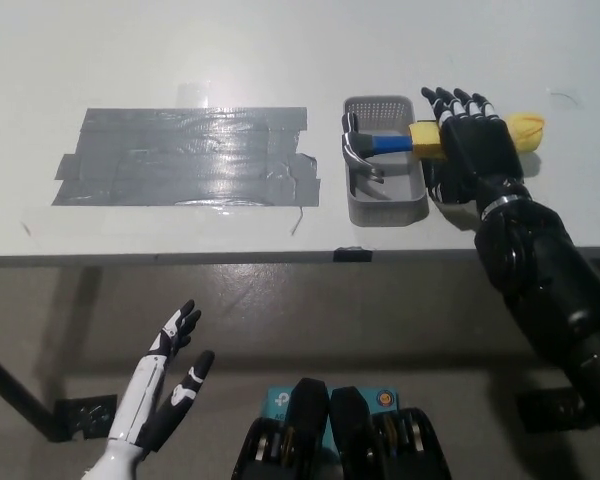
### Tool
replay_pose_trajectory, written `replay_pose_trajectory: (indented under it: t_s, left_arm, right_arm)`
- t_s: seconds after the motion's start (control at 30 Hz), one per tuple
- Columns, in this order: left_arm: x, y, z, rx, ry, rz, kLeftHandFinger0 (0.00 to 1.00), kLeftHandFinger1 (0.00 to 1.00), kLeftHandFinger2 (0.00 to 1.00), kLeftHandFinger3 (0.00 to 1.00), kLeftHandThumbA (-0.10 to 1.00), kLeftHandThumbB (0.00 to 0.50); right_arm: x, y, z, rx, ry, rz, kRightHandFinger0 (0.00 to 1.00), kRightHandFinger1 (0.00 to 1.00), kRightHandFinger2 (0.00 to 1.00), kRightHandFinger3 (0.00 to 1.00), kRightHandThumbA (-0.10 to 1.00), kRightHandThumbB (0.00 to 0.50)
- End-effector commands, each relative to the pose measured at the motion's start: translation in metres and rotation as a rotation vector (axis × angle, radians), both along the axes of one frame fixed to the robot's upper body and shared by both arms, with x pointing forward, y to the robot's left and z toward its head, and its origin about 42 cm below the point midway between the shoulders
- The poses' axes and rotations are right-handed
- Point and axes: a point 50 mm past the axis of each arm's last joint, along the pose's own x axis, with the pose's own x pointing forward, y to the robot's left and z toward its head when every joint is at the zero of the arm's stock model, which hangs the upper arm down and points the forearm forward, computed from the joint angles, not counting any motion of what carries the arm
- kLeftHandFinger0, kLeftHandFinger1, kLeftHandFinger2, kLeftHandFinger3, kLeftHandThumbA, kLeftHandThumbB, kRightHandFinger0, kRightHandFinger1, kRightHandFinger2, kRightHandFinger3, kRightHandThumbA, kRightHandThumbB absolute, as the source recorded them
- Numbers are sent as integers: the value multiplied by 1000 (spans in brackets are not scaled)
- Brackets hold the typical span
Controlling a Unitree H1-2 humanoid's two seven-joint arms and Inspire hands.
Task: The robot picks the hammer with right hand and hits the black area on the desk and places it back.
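the hammer (pixel 400 143) lies with its metal head in the grey tray (pixel 384 205) and its yellow handle reaching out over the tray's right rim, where the black right robot hand (pixel 473 142) lies flat across it, fingers extended and not closed on it. the tray stands on the white bench (pixel 280 50) just right of the black area (pixel 185 157), a patch of tape strips. the white left robot hand (pixel 165 385) hangs open below the bench edge at lower left.

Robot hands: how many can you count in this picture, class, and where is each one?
2. The white left hand hangs open below the desk edge at lower left. The black right hand lies over the hammer's yellow handle, right of the grey tray.
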Motion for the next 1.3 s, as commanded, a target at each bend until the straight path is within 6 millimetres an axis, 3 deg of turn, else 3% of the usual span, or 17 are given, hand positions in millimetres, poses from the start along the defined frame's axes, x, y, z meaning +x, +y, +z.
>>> replay_pose_trajectory:
  t_s: [0.0,0.33,0.47,0.5,0.53,0.57,0.6,0.63,0.7,0.73,0.9,0.97,1.03,1.1,1.13,1.23,1.27]
  left_arm:
    - [3,1,16,11,-76,-18,1000,1000,1000,1000,879,72]
    - [3,0,16,4,-76,-16,1000,1000,1000,1000,862,61]
    - [2,-1,15,12,-79,-22,1000,1000,1000,1000,873,54]
    - [2,-1,16,9,-79,-25,1000,1000,1000,1000,874,55]
    - [2,-2,16,8,-78,-26,1000,1000,1000,1000,878,63]
    - [2,-2,16,8,-76,-26,1000,1000,1000,1000,889,68]
    - [3,-1,16,11,-78,-26,1000,1000,996,1000,895,64]
    - [4,-1,16,19,-86,-29,1000,1000,989,1000,898,48]
    - [6,-1,18,23,-92,-31,1000,1000,971,1000,897,47]
    - [6,-1,17,18,-90,-30,1000,1000,958,1000,893,47]
    - [10,-1,18,26,-81,-34,977,1000,934,1000,920,48]
    - [11,-2,18,28,-89,-35,957,995,916,1000,905,29]
    - [11,-1,18,42,-97,-40,922,964,891,1000,891,16]
    - [11,-2,20,47,-100,-41,898,935,872,1000,881,16]
    - [11,-2,20,47,-103,-42,884,921,864,1000,869,13]
    - [12,-2,21,56,-100,-44,870,907,850,1000,869,6]
    - [12,-2,22,59,-104,-47,860,895,837,1000,862,0]
  right_arm:
    - [14,4,43,-16,-128,4,1000,1000,1000,1000,1000,412]
    - [17,5,44,-105,-206,-41,1000,1000,1000,1000,910,397]
    - [20,1,28,-198,-337,-83,1000,1000,1000,1000,445,447]
    - [20,-2,26,-238,-406,-80,942,809,763,804,249,410]
    - [19,-4,25,-222,-424,-60,634,526,537,661,47,368]
    - [19,-5,22,-229,-438,-50,102,84,189,493,-87,344]
    - [20,-7,18,-254,-429,-47,4,3,29,402,-99,333]
    - [22,-10,15,-270,-388,-44,0,0,1,306,-100,311]
    - [23,-14,14,-258,-359,-32,0,1,188,141,-100,293]
    - [24,-17,12,-273,-333,-25,0,113,459,182,-100,280]
    - [26,-25,15,-256,-333,4,0,233,715,132,-100,239]
    - [26,-27,17,-206,-335,15,0,248,736,156,-100,232]
    - [26,-28,16,-163,-324,12,0,374,796,332,-100,194]
    - [25,-30,18,-47,-319,16,0,466,847,884,-100,164]
    - [25,-30,19,6,-305,12,0,492,860,988,-100,139]
    - [25,-25,34,174,-270,26,0,481,877,929,-100,115]
    - [25,-24,44,275,-233,35,0,456,870,818,-100,94]
